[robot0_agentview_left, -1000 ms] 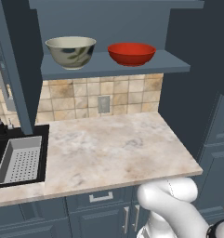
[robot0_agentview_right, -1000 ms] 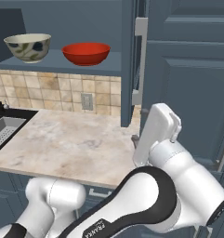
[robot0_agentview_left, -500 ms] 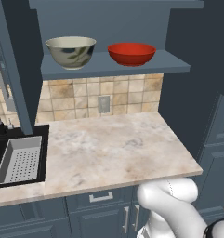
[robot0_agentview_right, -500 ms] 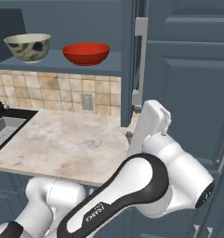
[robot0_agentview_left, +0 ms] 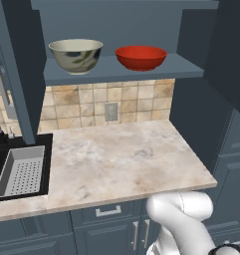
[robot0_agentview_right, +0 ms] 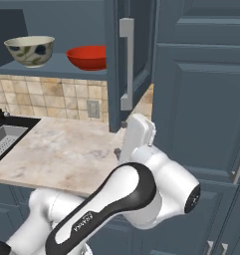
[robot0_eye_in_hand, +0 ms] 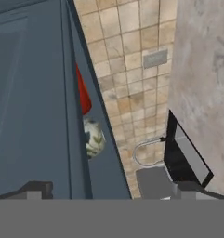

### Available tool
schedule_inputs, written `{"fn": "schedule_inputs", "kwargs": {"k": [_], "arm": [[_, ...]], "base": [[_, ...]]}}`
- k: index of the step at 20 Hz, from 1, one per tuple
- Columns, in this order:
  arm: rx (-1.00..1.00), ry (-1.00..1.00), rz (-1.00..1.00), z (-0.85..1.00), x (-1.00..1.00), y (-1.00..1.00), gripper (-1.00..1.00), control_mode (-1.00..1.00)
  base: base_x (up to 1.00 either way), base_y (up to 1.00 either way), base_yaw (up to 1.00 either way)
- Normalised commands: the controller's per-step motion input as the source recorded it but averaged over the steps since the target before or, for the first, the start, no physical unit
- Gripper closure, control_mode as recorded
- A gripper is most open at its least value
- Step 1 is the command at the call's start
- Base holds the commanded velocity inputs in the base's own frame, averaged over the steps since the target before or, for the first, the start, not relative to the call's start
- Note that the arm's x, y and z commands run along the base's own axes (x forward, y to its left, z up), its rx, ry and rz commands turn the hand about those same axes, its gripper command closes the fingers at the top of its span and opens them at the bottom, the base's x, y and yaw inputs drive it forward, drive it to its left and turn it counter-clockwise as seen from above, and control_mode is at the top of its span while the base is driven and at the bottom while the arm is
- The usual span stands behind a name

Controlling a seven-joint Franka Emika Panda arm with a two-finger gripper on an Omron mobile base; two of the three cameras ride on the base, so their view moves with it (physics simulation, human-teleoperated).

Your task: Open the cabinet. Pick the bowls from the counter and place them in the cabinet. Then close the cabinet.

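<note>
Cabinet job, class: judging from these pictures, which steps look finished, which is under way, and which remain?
Done: the cabinet stands open, and both bowls sit on its shelf, the cream bowl left of the red bowl, apart. The counter holds no bowl. In hand: the gripper is open beside the right door, its fingers holding nothing. Left: closing the doors.

Soft, even rendered light is falling everywhere; the red bowl [robot0_agentview_left: 140,57] is catching mild gloss, the hand view looking slightly blurry.

Kitchen: sink [robot0_agentview_left: 19,172], tiled backsplash [robot0_agentview_left: 106,107], cabinet [robot0_agentview_right: 136,60].
</note>
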Motion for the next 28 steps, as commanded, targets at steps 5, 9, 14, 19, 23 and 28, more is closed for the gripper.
{"fn": "schedule_inputs", "kwargs": {"k": [5, 9, 14, 19, 23, 28], "arm": [[-0.01, -0.12, 0.01, 0.18, 0.01, 1.00, -1.00, -1.00], [0.00, -0.16, 0.00, 0.50, 0.21, 0.82, -1.00, -1.00], [0.00, -0.01, 0.00, 0.11, 0.78, 0.37, -1.00, -1.00], [0.00, 0.01, 0.00, 0.00, 1.00, 0.10, -1.00, -1.00], [0.00, 0.01, 0.00, 0.00, 1.00, 0.00, -1.00, -1.00], [0.00, 0.00, 0.00, -0.04, 1.00, 0.02, -1.00, -1.00]], "base": [[0.00, 0.00, 0.00], [0.00, 0.00, 0.00], [0.00, 0.00, 0.00], [0.00, 0.00, 0.00], [0.00, 0.00, 0.00], [0.00, 0.00, 0.00]]}}
